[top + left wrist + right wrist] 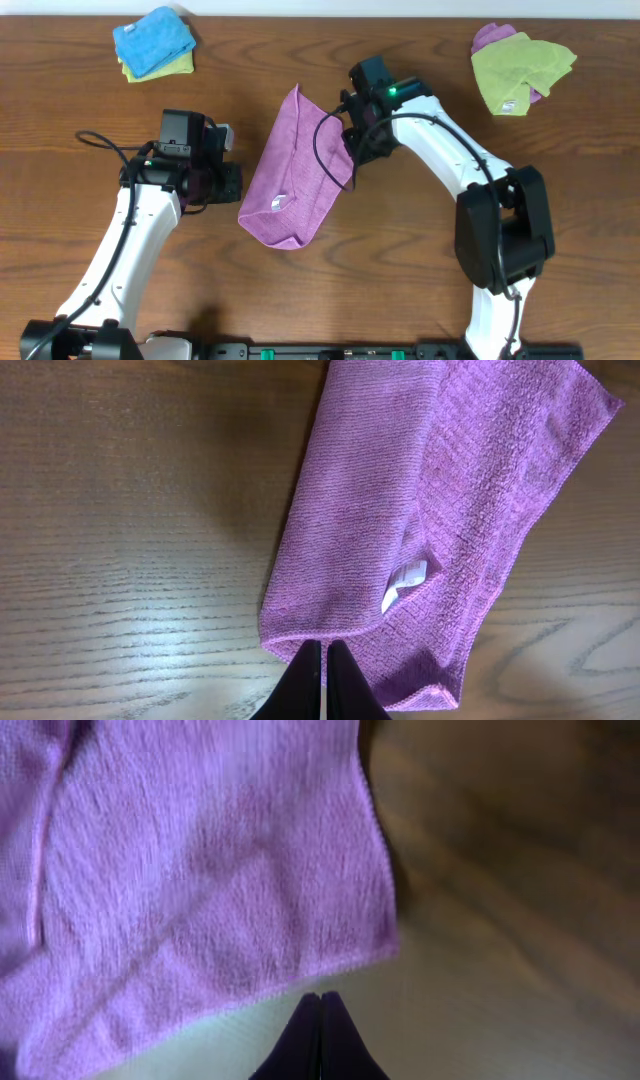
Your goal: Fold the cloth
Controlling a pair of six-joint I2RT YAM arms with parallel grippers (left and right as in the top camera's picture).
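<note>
Already the cloth lies doubled lengthwise at the middle of the desk, its white tag facing up near one end. From that long, narrow shape, I judge that one fold is done and a crosswise one is still due. The left tool is clenched on nothing, its tips beside the cloth, well above the desk. The right tool is likewise pinched together and empty, just beside a far corner. The two flank the cloth, probably so each can take an edge.
</note>
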